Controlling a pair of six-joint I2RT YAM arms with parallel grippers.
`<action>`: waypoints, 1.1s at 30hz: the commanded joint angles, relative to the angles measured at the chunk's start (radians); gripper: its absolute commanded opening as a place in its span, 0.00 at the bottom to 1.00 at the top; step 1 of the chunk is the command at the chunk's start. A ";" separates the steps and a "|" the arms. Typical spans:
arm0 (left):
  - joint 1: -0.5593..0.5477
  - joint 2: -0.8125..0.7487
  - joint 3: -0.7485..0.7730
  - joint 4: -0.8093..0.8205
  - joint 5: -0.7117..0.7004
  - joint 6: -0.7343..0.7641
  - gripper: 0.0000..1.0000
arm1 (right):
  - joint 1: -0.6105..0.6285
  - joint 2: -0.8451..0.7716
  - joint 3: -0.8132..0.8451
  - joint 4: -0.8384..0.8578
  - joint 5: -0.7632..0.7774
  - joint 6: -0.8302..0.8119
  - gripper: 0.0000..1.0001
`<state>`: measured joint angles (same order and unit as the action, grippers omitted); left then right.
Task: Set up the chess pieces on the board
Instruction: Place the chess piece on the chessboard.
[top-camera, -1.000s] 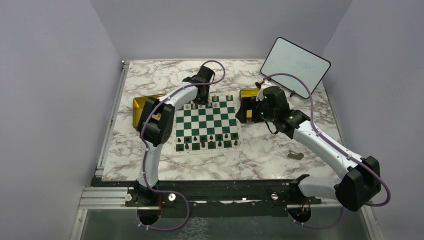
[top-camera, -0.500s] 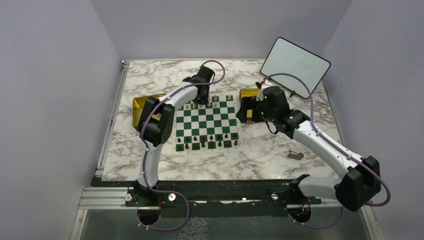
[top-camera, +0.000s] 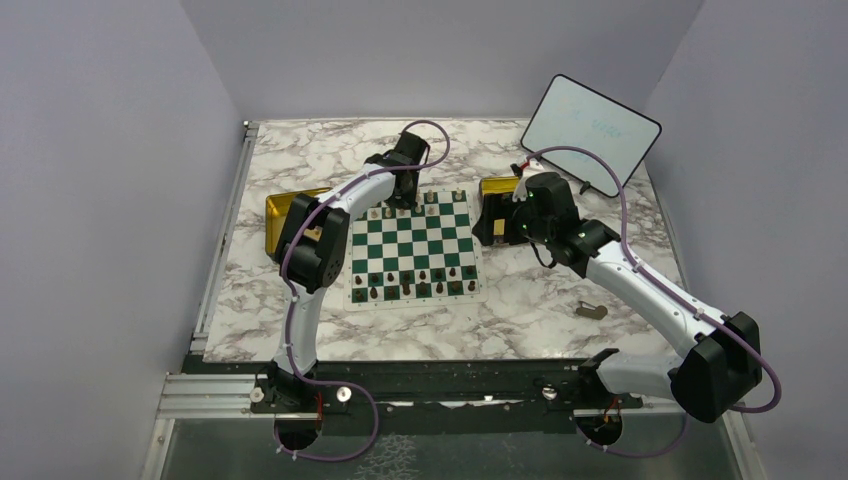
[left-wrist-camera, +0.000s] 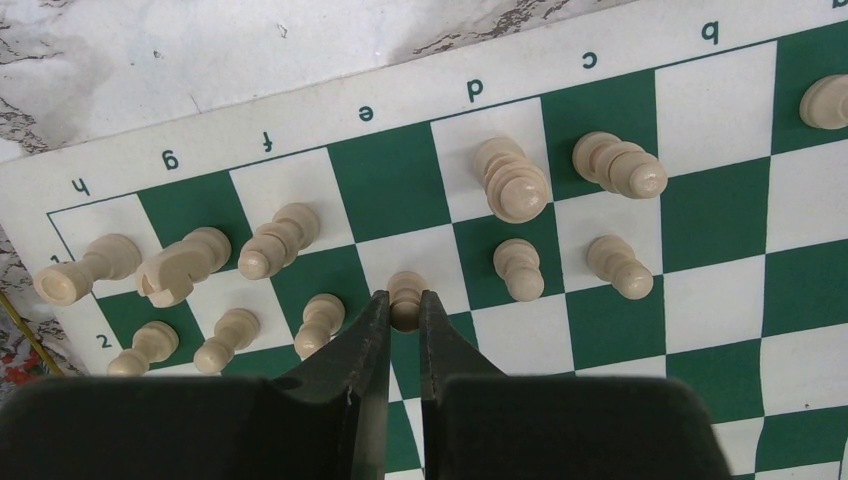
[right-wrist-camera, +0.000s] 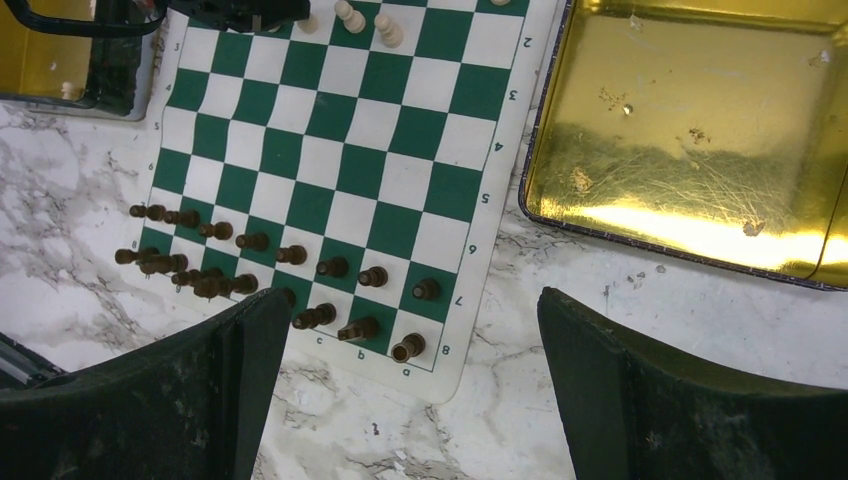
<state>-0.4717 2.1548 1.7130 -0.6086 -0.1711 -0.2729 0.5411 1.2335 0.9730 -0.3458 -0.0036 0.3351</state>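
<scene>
Twelve cream pieces (left-wrist-camera: 512, 180) show in the left wrist view: six taller ones along the row next to the lettered border of the board (left-wrist-camera: 620, 40), and six pawns in the row below them. One of those six, the cream pawn (left-wrist-camera: 404, 292) in the e column, sits between the black fingers (left-wrist-camera: 372, 335) of the left gripper (left-wrist-camera: 404, 312). The fingers are closed narrowly on its sides, and its base shows just beyond their tips. The e square in the lettered row is bare.

In the right wrist view the dark pieces (right-wrist-camera: 332, 267) fill the two rows at the lower left of the board. The inner row counts eight pawns. The outer row bunches up toward the left (too tightly to count with confidence).

There are two gold trays. One (right-wrist-camera: 700, 130) lies at the upper right of the right wrist view, just beside the board. The other (top-camera: 283, 215) lies off the board's left edge in the top view.

From above, the left arm stretches up the left side of the marble table (top-camera: 300, 150), and its wrist bends down over the board's far edge. The right arm angles in from the lower right, with the right gripper (right-wrist-camera: 410, 310) hanging by the board's right side. Its fingers (right-wrist-camera: 600, 370) are spread wide and hold nothing.

A whiteboard (top-camera: 590, 130) leans at the upper right.
</scene>
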 joint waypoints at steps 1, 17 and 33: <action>-0.002 -0.014 0.040 0.015 0.008 -0.014 0.12 | -0.007 -0.014 0.007 -0.012 0.030 -0.021 1.00; -0.002 -0.019 0.040 0.012 -0.007 -0.009 0.26 | -0.007 -0.007 0.010 -0.007 0.026 -0.017 1.00; 0.072 -0.226 -0.003 -0.025 0.023 -0.024 0.31 | -0.006 -0.002 0.000 0.013 -0.029 -0.001 1.00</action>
<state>-0.4576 2.0438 1.7233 -0.6308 -0.1696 -0.2813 0.5411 1.2339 0.9730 -0.3450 -0.0040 0.3294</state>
